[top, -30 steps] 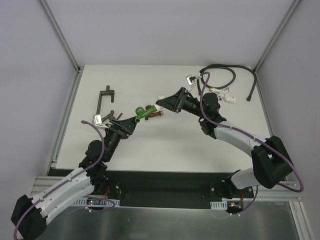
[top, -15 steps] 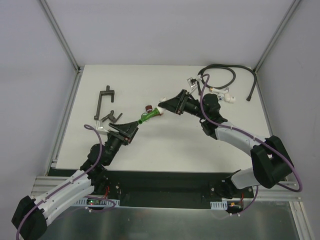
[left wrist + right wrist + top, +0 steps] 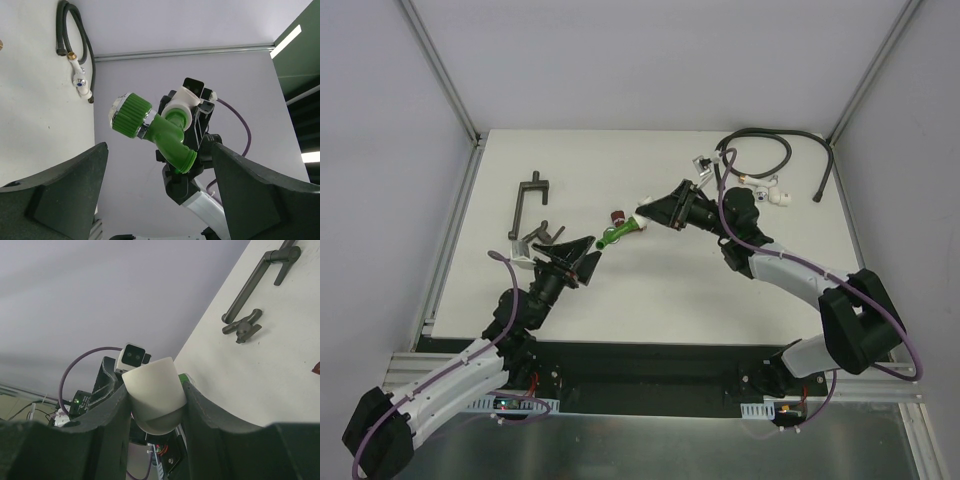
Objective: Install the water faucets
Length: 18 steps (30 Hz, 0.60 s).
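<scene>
The green water faucet (image 3: 617, 233) hangs in the air over the table's middle, its threaded end seated in a white elbow fitting (image 3: 645, 205). My right gripper (image 3: 651, 212) is shut on that fitting (image 3: 152, 390). In the left wrist view the green faucet (image 3: 160, 130) shows its ribbed knob and open spout. My left gripper (image 3: 586, 250) stands open just short of the spout, touching nothing; its fingers (image 3: 60, 190) frame the faucet from a distance. The dark red faucet (image 3: 617, 216) lies on the table just beyond the green one.
A black hose (image 3: 760, 150) coils at the back right beside a white faucet. A dark lever handle (image 3: 528, 195) and a small dark clamp piece (image 3: 542, 233) lie at the left, behind my left arm. Metal frame posts bound the table.
My left gripper has opened a little wider and stayed in about the same place. The right gripper still holds the fitting with the faucet in about the same place.
</scene>
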Motion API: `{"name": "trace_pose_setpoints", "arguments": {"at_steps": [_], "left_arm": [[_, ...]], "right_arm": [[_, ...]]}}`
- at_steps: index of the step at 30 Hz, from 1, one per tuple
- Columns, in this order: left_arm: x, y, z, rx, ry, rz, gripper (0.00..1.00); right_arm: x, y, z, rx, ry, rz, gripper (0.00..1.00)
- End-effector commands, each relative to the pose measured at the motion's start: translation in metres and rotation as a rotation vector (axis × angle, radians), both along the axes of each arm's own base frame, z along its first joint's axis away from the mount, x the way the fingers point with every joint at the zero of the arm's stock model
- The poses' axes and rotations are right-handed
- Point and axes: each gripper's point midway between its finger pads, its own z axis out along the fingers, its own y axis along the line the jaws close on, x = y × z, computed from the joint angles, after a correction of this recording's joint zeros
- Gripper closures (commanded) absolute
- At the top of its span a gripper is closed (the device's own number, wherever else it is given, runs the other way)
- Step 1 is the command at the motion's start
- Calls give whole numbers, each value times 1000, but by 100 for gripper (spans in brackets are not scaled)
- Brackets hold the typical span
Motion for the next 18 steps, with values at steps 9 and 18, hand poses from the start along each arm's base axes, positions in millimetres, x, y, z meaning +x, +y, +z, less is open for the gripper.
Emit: {"name": "trace_pose_setpoints", "arguments": {"at_steps": [9,18], "left_arm": [[-1,-18,30,-113,-27,-100,16],[3,-22,50,-134,-71,-106,18]], "right_arm": [[-4,7,29,62,-106,31,98],[-13,19,32,62,-134,76,99]]}}
